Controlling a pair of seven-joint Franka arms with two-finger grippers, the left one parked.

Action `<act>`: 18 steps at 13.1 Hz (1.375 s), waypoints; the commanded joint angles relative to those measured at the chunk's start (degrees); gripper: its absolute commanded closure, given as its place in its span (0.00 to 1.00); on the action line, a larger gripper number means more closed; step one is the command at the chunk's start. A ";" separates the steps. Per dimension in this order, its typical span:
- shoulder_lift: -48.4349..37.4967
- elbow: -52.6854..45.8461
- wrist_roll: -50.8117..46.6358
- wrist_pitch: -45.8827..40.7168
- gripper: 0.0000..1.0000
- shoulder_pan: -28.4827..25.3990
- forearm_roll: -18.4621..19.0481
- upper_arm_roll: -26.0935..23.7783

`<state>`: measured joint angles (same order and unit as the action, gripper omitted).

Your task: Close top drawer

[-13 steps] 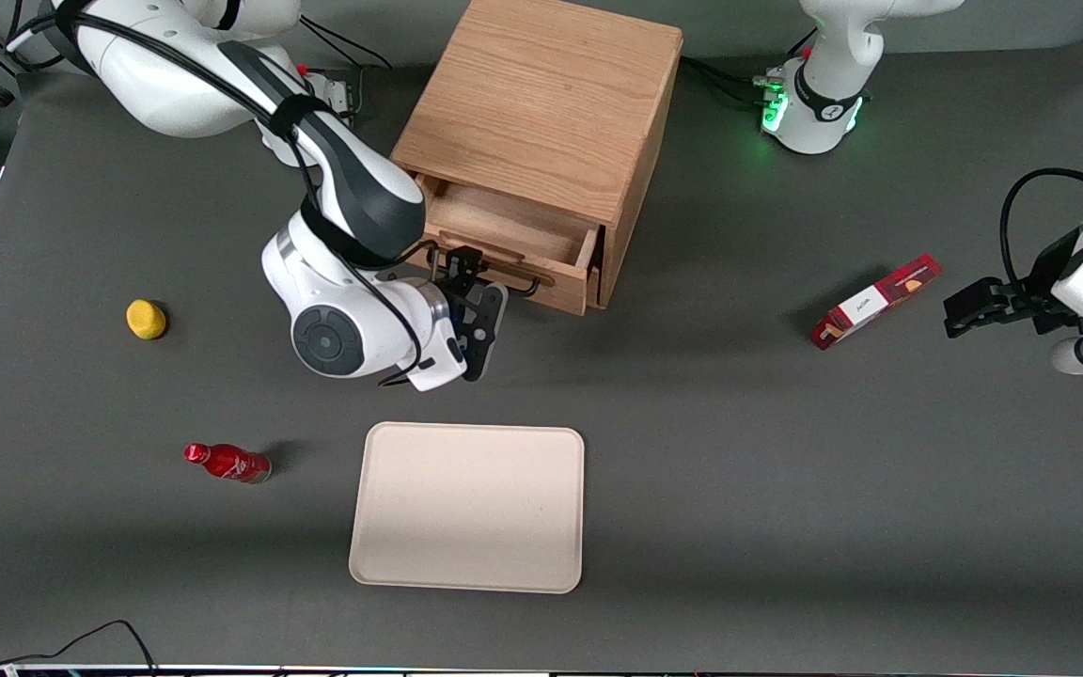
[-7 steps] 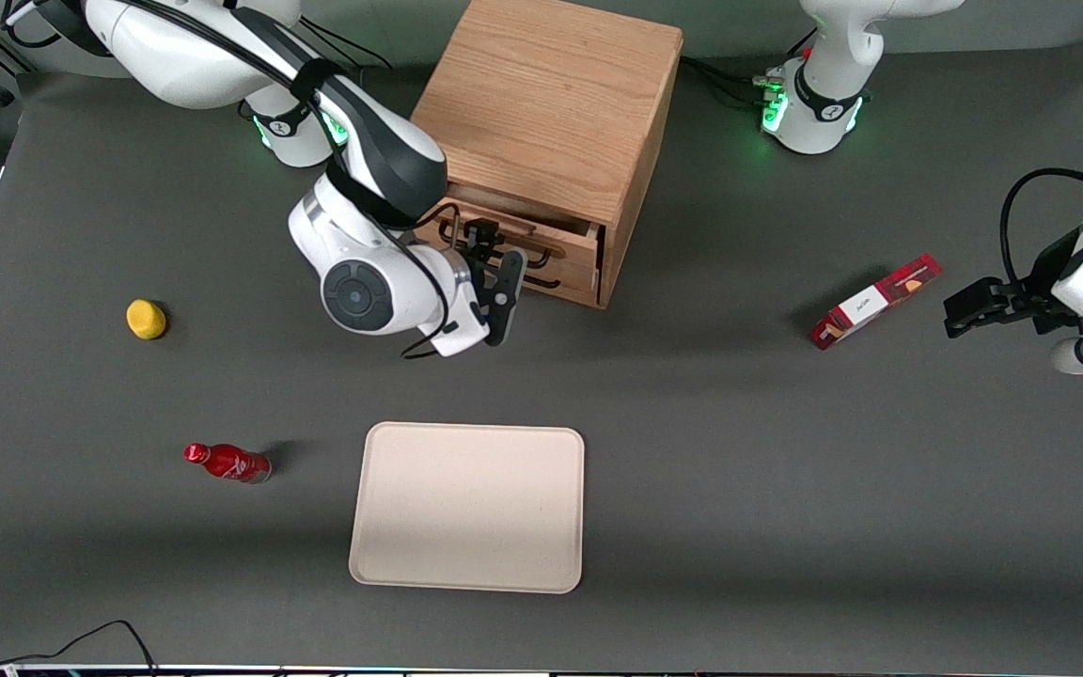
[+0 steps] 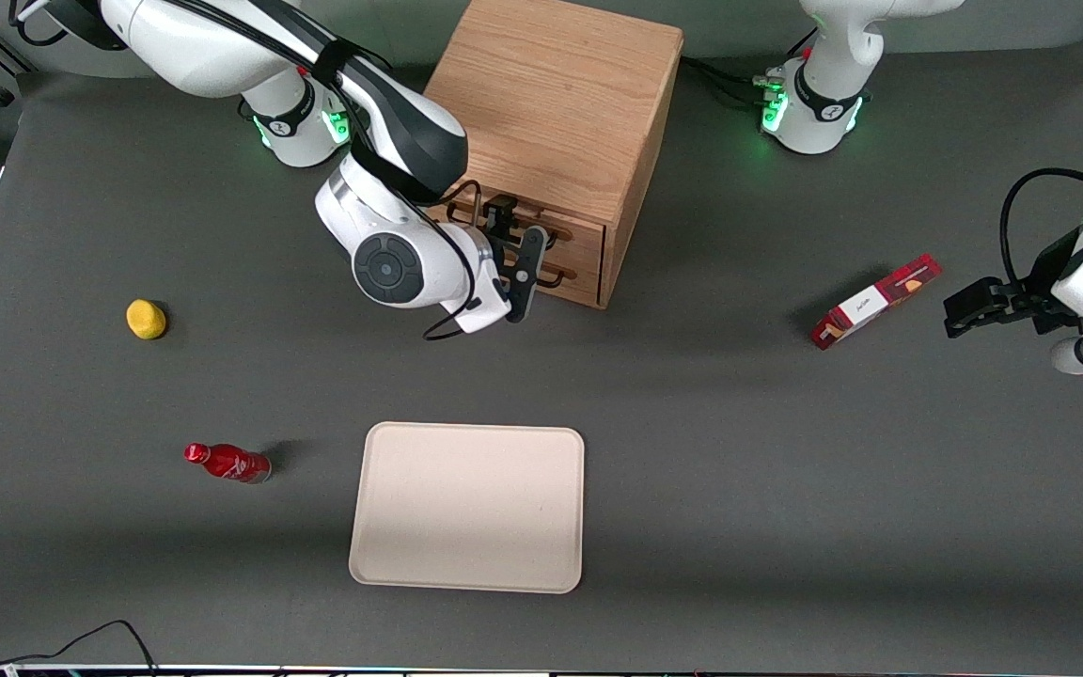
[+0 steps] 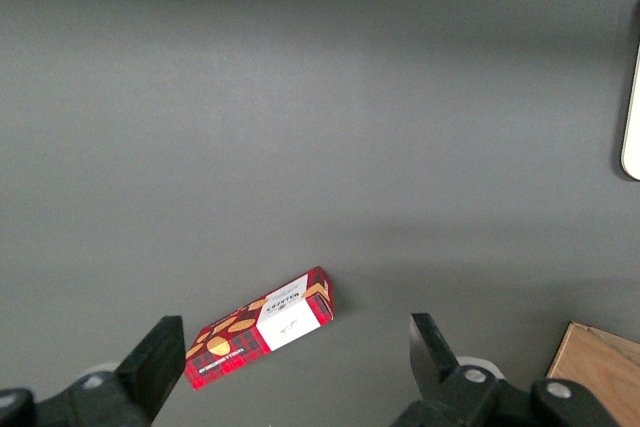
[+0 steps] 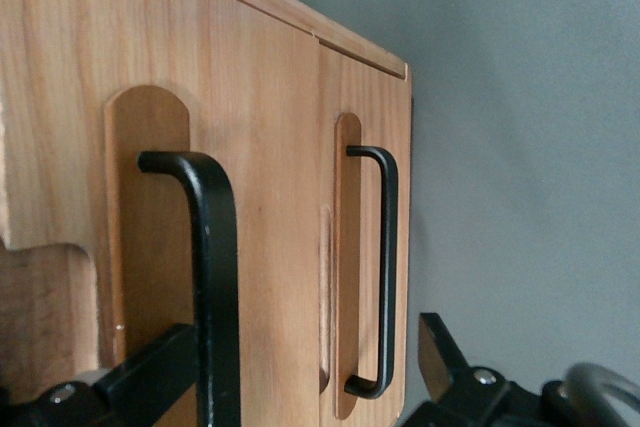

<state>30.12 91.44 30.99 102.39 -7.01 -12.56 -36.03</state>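
The wooden cabinet point(image 3: 551, 94) stands at the table's back. The top drawer point(image 3: 579, 228) sits pushed in, its front level with the lower drawer front point(image 3: 587, 275). In the right wrist view the top drawer front point(image 5: 260, 177) with its black wire handle point(image 5: 212, 267) is very close, and the lower drawer's handle point(image 5: 386, 267) lies beside it. My right gripper point(image 3: 532, 254) is right in front of the drawers, nearer the front camera than the cabinet. It is open and holds nothing. In the wrist view the gripper point(image 5: 305, 337) has one finger at the top drawer's handle and the other past the cabinet's edge.
A cream tray point(image 3: 468, 506) lies nearer the front camera than the cabinet. A red bottle point(image 3: 227, 462) and a yellow fruit point(image 3: 146, 319) lie toward the working arm's end. A red box point(image 3: 873, 301) lies toward the parked arm's end and shows in the left wrist view point(image 4: 262, 327).
The top drawer has slid from about half open to fully in. My gripper has moved toward the cabinet along with the drawer front.
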 commanded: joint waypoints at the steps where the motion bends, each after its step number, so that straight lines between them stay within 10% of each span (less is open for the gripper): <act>1: -2.26 0.07 -3.04 -1.57 0.00 1.29 -1.67 -1.67; 7: -4.96 -16.27 -3.39 -13.87 0.00 2.79 -0.72 -1.41; 12: -29.62 -11.84 -20.51 -19.85 0.00 4.89 8.60 1.13; 18: -36.80 -7.16 -26.25 -24.68 0.00 4.90 9.05 27.38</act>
<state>-7.08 82.92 6.13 78.49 -1.75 -3.88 -14.04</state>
